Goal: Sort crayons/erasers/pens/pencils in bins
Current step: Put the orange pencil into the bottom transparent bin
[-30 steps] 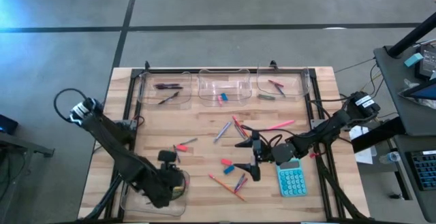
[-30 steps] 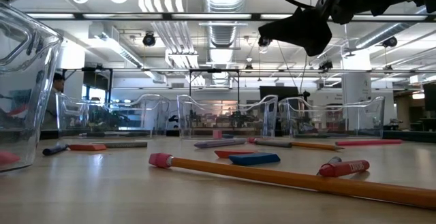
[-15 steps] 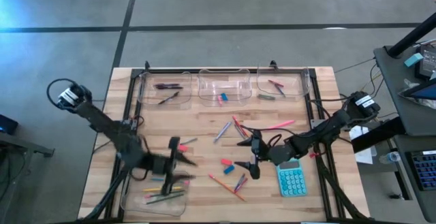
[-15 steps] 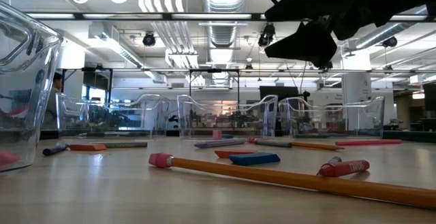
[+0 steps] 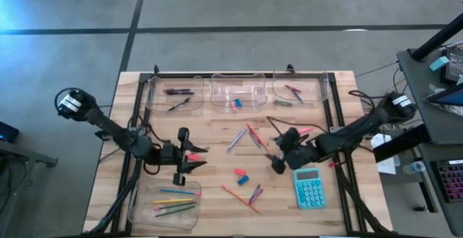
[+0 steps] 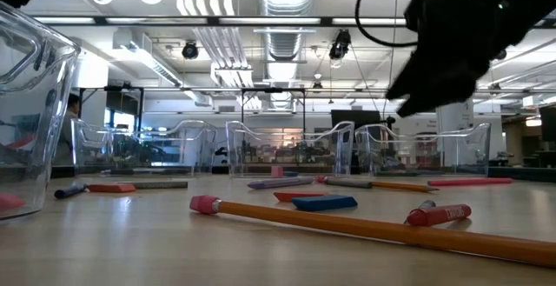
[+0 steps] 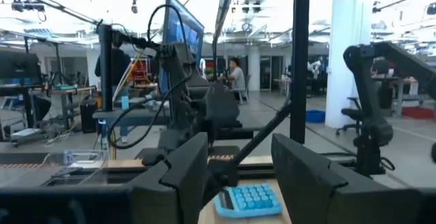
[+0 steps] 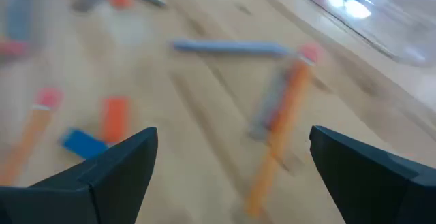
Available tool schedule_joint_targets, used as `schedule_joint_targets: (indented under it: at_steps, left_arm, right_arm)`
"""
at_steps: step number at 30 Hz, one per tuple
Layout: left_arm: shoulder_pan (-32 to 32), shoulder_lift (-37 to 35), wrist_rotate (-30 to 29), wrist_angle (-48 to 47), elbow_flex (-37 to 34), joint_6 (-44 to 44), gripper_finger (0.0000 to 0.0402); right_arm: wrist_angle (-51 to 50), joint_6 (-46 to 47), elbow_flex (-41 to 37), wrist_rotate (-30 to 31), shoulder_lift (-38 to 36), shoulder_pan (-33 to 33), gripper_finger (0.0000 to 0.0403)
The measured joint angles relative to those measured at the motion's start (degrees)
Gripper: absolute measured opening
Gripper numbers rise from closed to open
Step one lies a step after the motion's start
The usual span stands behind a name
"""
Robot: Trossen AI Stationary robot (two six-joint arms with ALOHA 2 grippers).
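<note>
Four clear bins sit on the tabletop (image 5: 217, 140), and the teal calculator (image 5: 309, 190) serves as landmark. Three bins line the far edge: the left far bin (image 5: 174, 93) holds two dark pens, the middle far bin (image 5: 236, 92) holds a pink and a blue eraser, and the right far bin (image 5: 296, 88) holds what look like two crayons. The fourth, the near bin (image 5: 166, 205), lies well to the left of the calculator at the near edge and holds about four bright pencils. Loose pieces lie scattered left of the calculator: a pink eraser and a blue eraser (image 5: 243, 178) side by side, an orange pencil (image 5: 239, 199) with pink tip toward the near edge, and several thin sticks farther back, their exact count hard to tell. The right gripper (image 5: 278, 154) hovers just beyond the calculator's far left corner, its fingers spread wide with nothing between them. The left gripper (image 5: 189, 159) hangs above the tabletop beyond the near bin, well left of the calculator, fingers parted and empty.
</note>
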Motion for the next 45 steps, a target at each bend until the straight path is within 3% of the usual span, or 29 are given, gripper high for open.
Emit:
schedule_joint_targets:
  at_steps: [5, 14, 20, 27, 45]
  left_arm:
    - [0.02, -0.02, 0.0, 0.29, 0.49, -0.01, 0.015]
    - [0.0, 0.02, 0.0, 0.23, 0.49, -0.04, 0.015]
    - [-0.02, 0.02, -0.03, -0.75, 0.41, -0.2, 0.015]
    - [0.02, 0.02, -0.11, -1.0, 0.41, -0.2, 0.015]
    - [0.02, 0.04, -0.24, -1.0, 0.41, -0.17, 0.015]
  right_arm:
    - [-4.0, 6.16, -1.29, 2.17, 0.82, -0.06, 0.037]
    - [3.65, 4.09, -1.7, 1.25, 12.38, 0.59, 0.0368]
    - [2.69, 8.98, -1.73, 1.27, 17.17, 0.4, 0.0344]
    - [3.01, 11.11, -1.53, -0.39, 19.42, 0.42, 0.0286]
    - [2.36, 11.1, -1.61, -1.21, 18.89, 0.44, 0.0068]
